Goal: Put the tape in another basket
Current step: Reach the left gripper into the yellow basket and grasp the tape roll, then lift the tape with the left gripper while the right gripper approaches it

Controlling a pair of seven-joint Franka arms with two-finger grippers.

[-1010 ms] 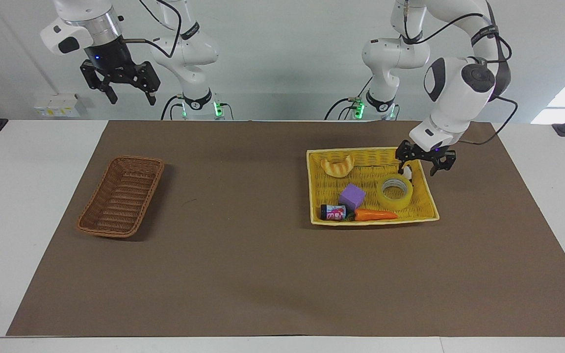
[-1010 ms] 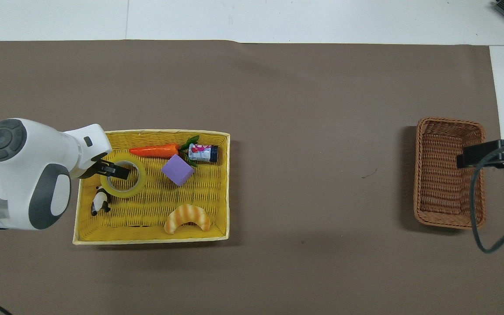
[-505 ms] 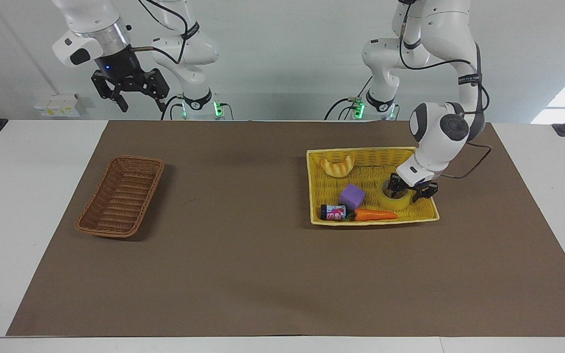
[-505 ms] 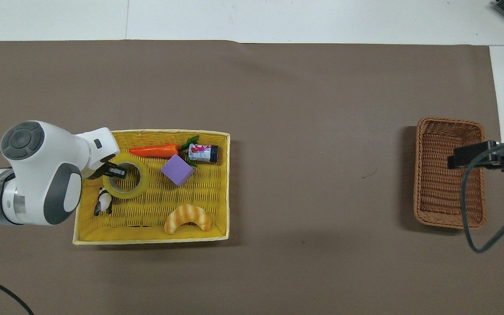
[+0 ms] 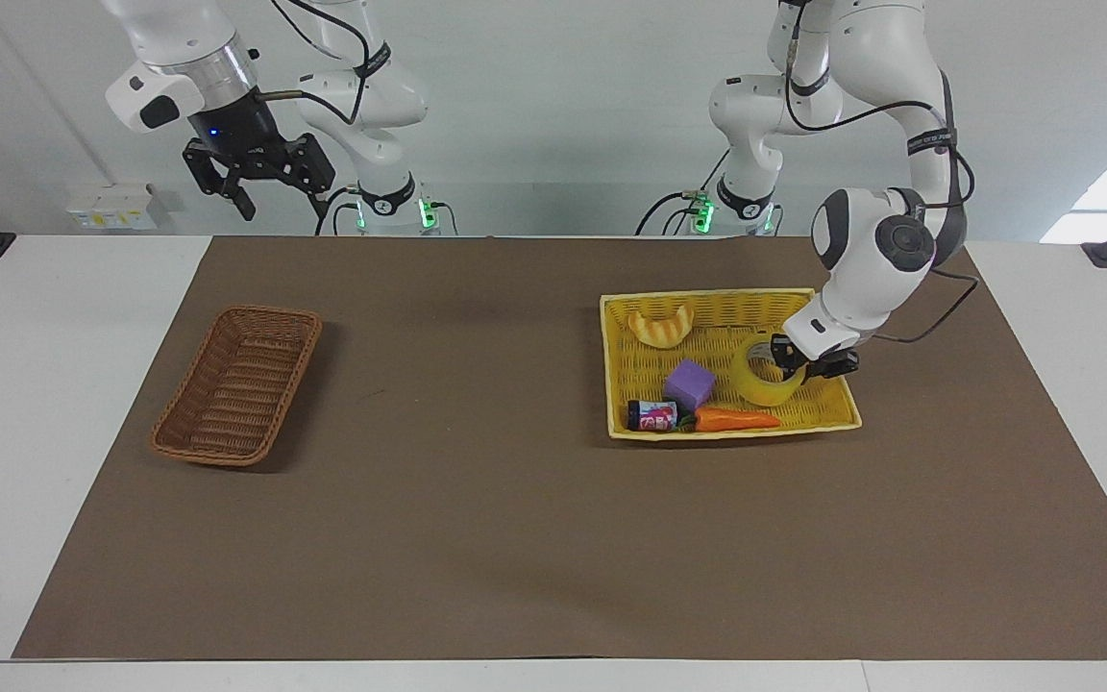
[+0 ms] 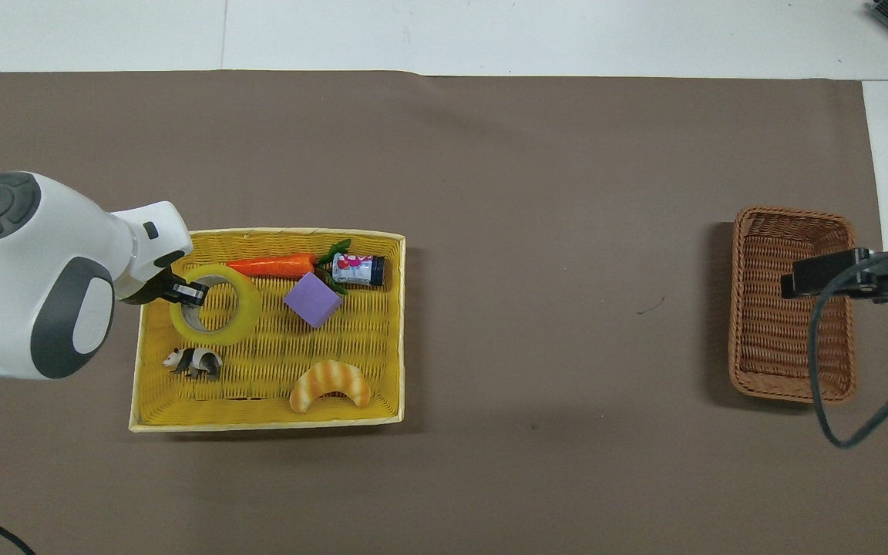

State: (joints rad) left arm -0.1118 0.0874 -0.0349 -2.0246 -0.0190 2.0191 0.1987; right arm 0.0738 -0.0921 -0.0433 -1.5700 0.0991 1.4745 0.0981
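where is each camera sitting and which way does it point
Facing view: high across the table, looking at the robots; both arms show, cut off at the top, the left tool gripping the tape in the yellow basket, the right tool waiting, raised.
Overhead view: above the robots' end, looking steeply down; left arm's wrist and the right tool's tip show.
Shared: tape, yellow basket, wicker basket, half a turn apart.

Tape [image 5: 767, 377]: wide translucent yellow roll, whitish core, lying inside the yellow square basket [image 5: 707, 309] at the left arm's end; basket [image 5: 238, 383]: narrow oblong brown wicker, sloping sides, upright at the right arm's end.
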